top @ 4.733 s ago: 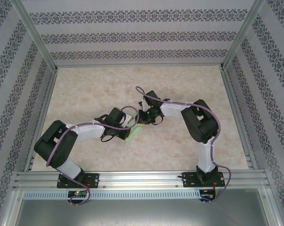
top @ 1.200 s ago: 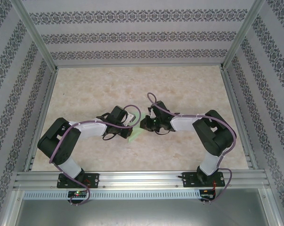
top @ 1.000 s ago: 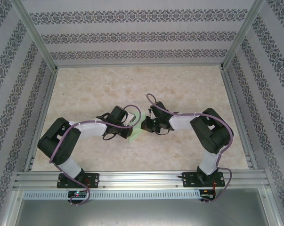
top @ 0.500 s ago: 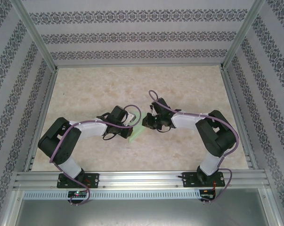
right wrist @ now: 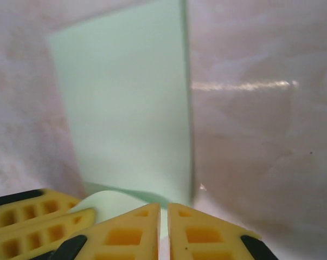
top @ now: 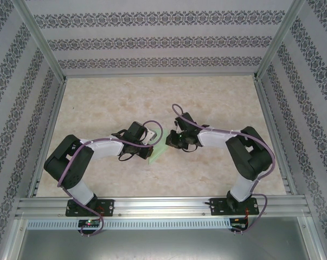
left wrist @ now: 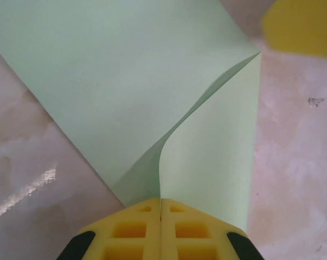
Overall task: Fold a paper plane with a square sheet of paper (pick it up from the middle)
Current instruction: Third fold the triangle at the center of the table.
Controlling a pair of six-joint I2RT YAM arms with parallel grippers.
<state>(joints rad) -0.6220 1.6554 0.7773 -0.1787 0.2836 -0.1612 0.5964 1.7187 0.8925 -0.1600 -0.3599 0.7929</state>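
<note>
**Two grippers on one part-folded sheet**

On the left, the left gripper (left wrist: pixel 160 208) was clamped shut on a corner of the square sheet of paper (left wrist: pixel 98 81), where one flap curled up over the layer beneath it. The sheet sat mid-table (top: pixel 206 97) between the arms. The right gripper (right wrist: pixel 164 214) had its jaws nearly together with green in the slit, hovering over the sheet, not yet pinching it. I judged an early fold under way, most creases left to make. Next called for laying the flap edge to edge, then pressing the crease.

Beige marbled tabletop (top: pixel 217 92), striped floral-patterned walls (top: pixel 152 43)
</note>
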